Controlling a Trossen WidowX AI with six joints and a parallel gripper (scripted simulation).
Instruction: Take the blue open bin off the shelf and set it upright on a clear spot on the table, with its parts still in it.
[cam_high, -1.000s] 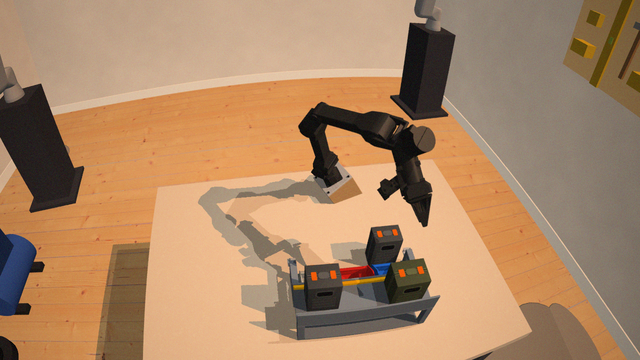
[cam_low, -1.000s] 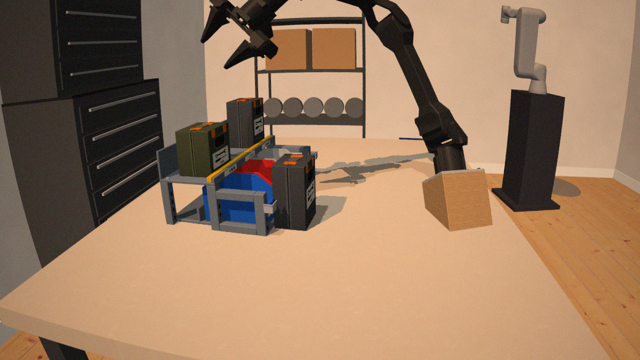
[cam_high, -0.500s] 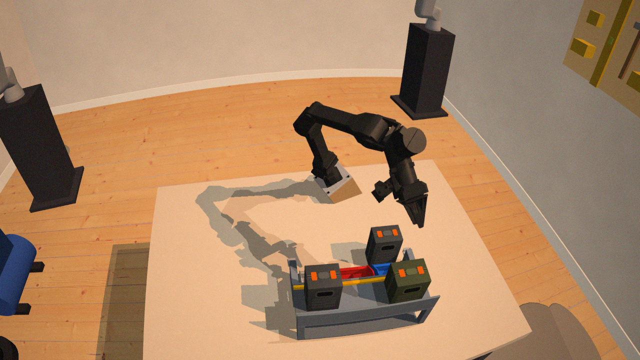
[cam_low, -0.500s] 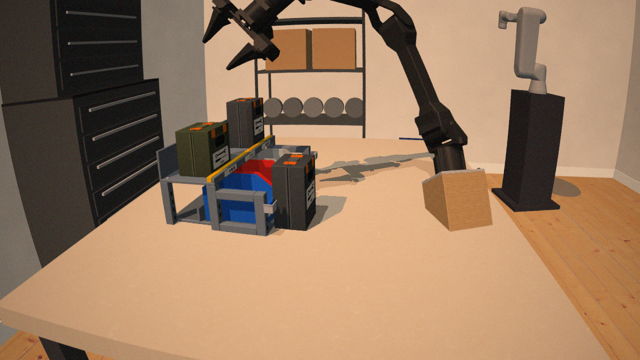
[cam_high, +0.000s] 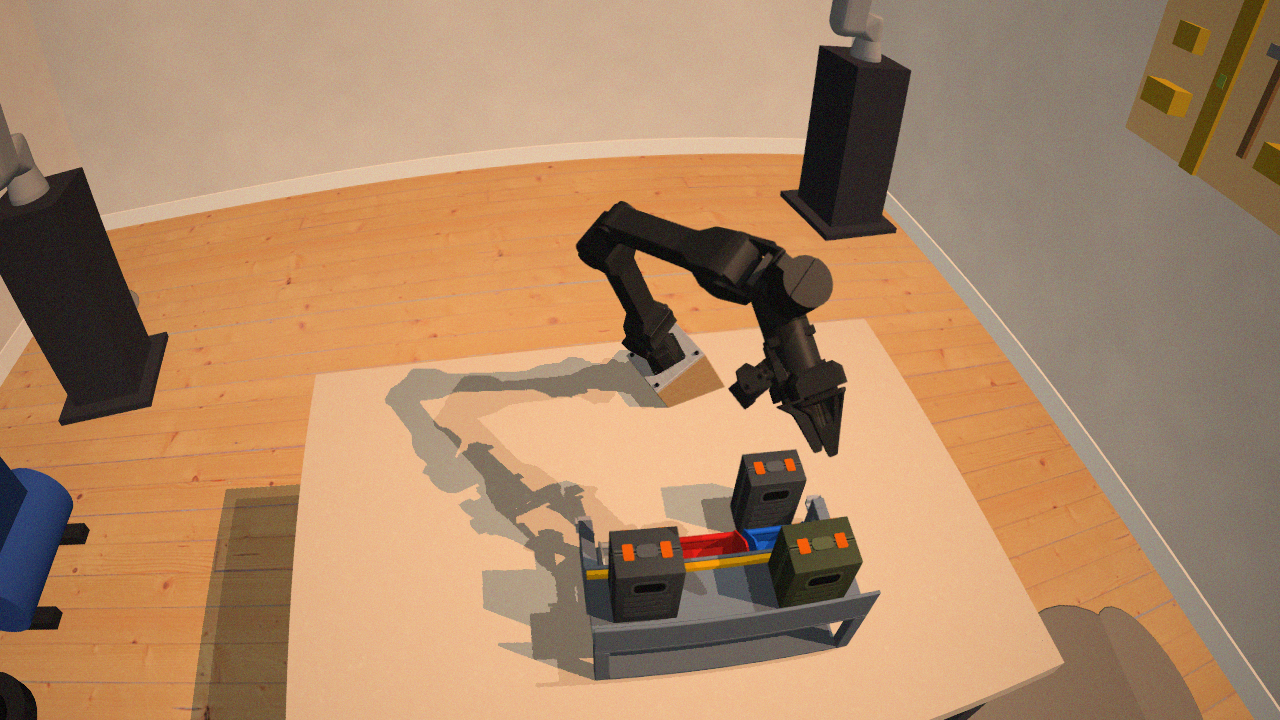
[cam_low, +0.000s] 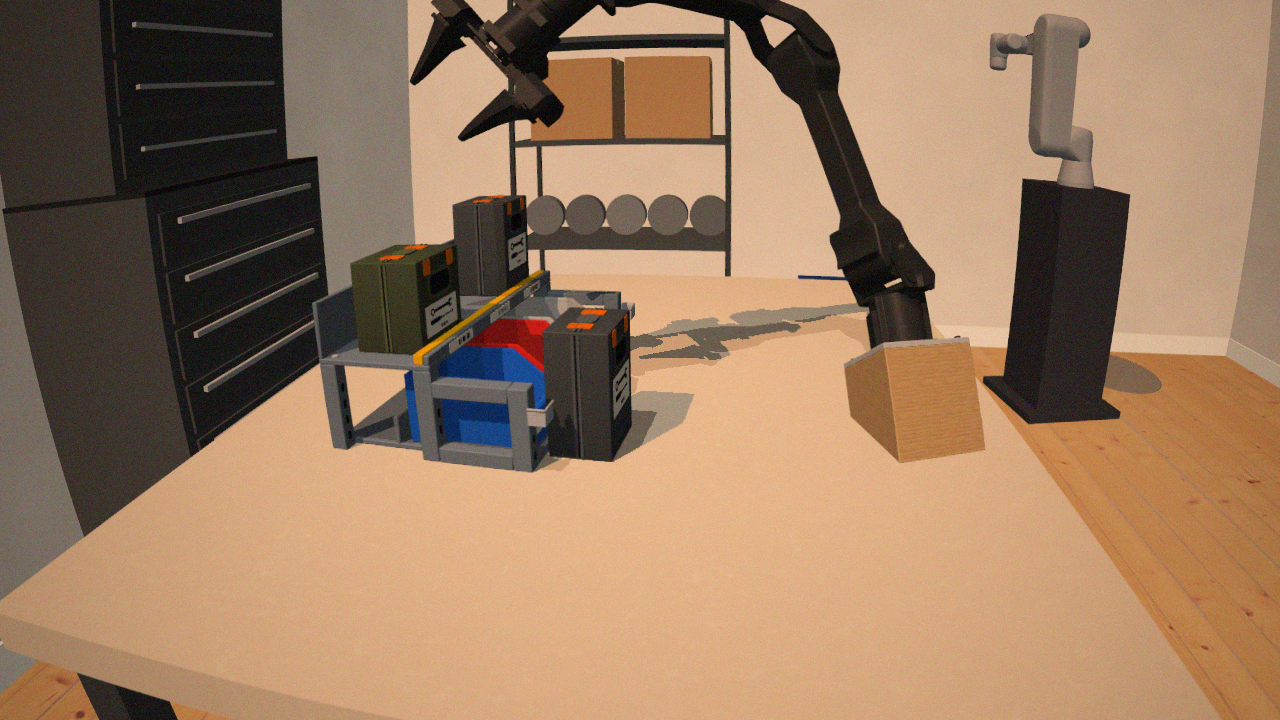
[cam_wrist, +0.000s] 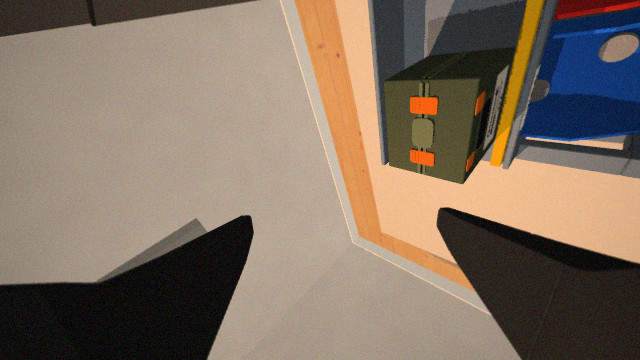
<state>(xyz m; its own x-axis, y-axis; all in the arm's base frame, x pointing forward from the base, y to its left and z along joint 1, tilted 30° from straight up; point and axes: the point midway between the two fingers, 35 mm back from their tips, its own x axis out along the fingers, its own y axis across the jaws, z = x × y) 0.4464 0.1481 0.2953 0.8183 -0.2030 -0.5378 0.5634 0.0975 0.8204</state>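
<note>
The blue open bin (cam_low: 487, 378) sits in the low grey shelf (cam_low: 447, 376) on the table, beside a red bin (cam_low: 510, 335). It also shows in the top view (cam_high: 763, 535) and in the wrist view (cam_wrist: 580, 90), where round grey parts lie in it. My gripper (cam_high: 825, 429) hangs open and empty high above the table, back from the shelf, near the table's edge. In the exterior view the gripper (cam_low: 469, 85) is well above the shelf. In the wrist view the gripper (cam_wrist: 345, 220) has its fingers spread wide.
An olive case (cam_high: 816, 559) and a dark grey case (cam_high: 646, 573) stand on the shelf's top. A second dark grey case (cam_high: 768, 488) stands behind the shelf. The arm's wooden base block (cam_low: 914, 398) is at the table's far side.
</note>
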